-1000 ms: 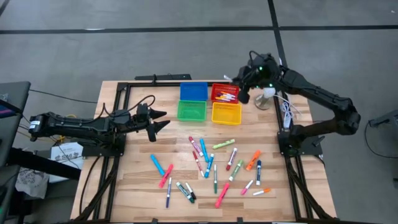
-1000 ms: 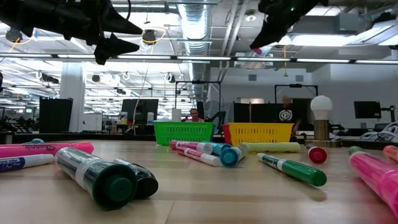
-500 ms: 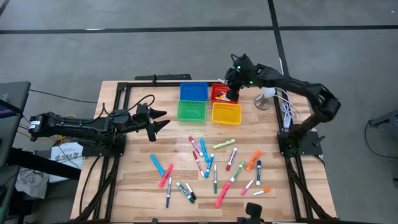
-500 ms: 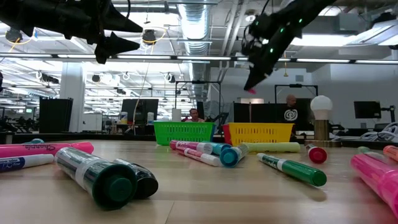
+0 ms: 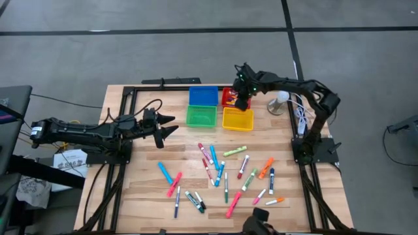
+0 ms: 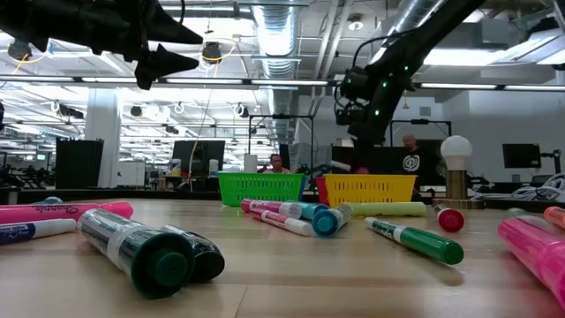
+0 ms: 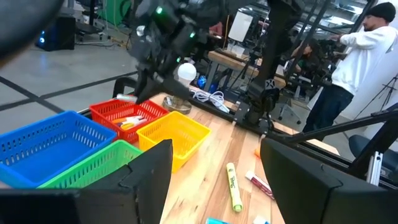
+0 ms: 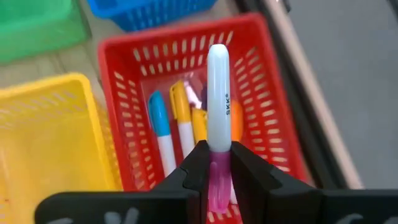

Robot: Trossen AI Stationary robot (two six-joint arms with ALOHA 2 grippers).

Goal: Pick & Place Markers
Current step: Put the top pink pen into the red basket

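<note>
My right gripper (image 8: 218, 152) hangs over the red bin (image 8: 267, 74), shut on a marker (image 8: 218, 93) with a white barrel and a pink end. In the high view this gripper (image 5: 241, 99) is at the far side, above the red bin (image 5: 228, 95). A few markers (image 8: 166, 127) lie inside that bin. Several loose markers (image 5: 225, 173) lie flat on the wooden table's near half. My left gripper (image 5: 168, 126) waits open at mid-left, raised off the table, with nothing between its fingers (image 7: 149, 180). My right gripper pinches the marker's pink end (image 8: 218, 163) between its two fingers (image 8: 194, 171). The marker runs along the fingers, its white barrel sticking out ahead of them. The fingers slant down from the table's right. The marker is lifted clear above the red bin's inside.
A blue bin (image 5: 203, 96), a green bin (image 5: 200, 115) and a yellow bin (image 5: 238, 119) stand packed against the red one. A white bulb-shaped lamp (image 5: 281, 101) and cables sit to the right of the bins. A person (image 7: 360, 56) stands beyond the table.
My right gripper, still shut on the marker, has come down over the red bin, tipping its fingers steeply downward. The marker travelled with it.
</note>
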